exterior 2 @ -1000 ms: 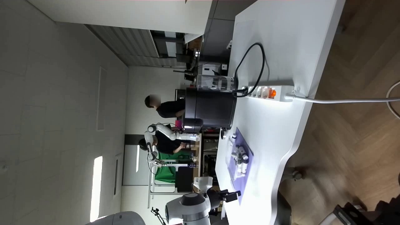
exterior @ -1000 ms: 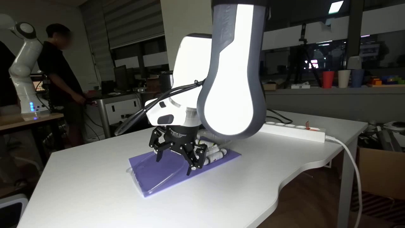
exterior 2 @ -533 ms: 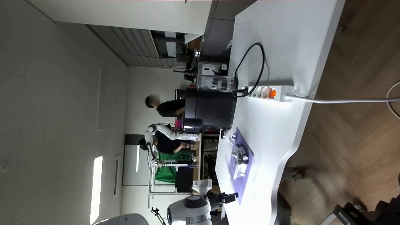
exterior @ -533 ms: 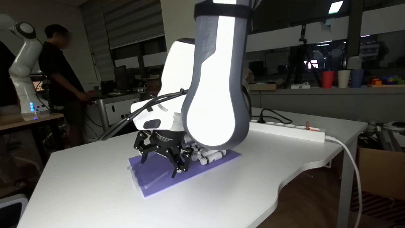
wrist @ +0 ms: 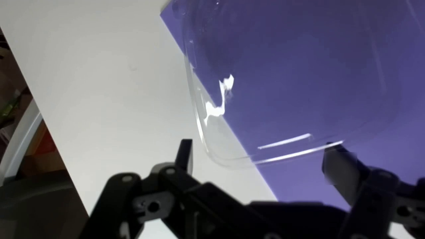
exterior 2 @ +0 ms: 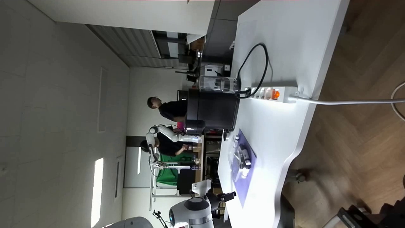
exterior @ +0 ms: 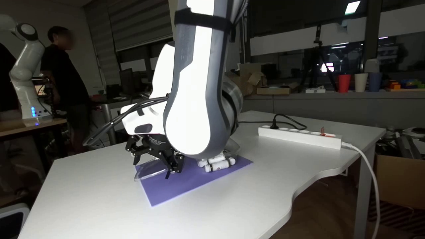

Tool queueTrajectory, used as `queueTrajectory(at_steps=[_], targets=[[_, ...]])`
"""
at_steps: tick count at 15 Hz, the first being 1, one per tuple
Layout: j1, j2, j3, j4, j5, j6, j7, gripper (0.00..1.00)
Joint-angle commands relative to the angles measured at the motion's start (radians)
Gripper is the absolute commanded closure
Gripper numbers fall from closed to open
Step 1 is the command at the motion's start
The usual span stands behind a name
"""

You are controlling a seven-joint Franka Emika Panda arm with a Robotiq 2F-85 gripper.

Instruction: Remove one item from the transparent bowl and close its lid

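**Clear plastic lid dead ahead of black two-finger gripper**

Fingertips wide apart, nothing clamped. Wrist view: lid (prob. the lid, going by shape) is just ahead, its near edge running crosswise btwn the tips; frame-R tip overlaps the rim, frame-L tip sits just outside the rounded corner. Contact unclear. Far end cut off, so long axis n/a.

Low clear bowl lies frame-R of the gripper in an ext. view, on the flat purple mat, part hidden by white-and-grey robot arm. White cylindrical bottles are there too, inside vs. beside unclear. One arm only, so no choice of side.

Edges: lid corner overhangs mat onto white tabletop; table edge is further frame-L in wrist view. White power strip well apart, past the bowl.

Next prob. calls for hooking that near edge & swinging it up twd bowl. Risk: slick rim slips off.
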Motion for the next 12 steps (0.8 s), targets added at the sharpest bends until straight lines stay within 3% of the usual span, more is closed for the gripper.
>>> queueTrajectory(at_steps=[1,5,9,12], targets=[[0.015,0.044,-0.015,0.072,0.010,0.001,-0.005,0.00],[0.033,0.087,-0.015,0.104,0.063,0.002,0.041,0.00],[0.086,0.135,-0.024,0.135,0.164,0.002,0.109,0.00],[0.151,0.175,-0.057,0.222,0.271,0.001,0.188,0.00]])
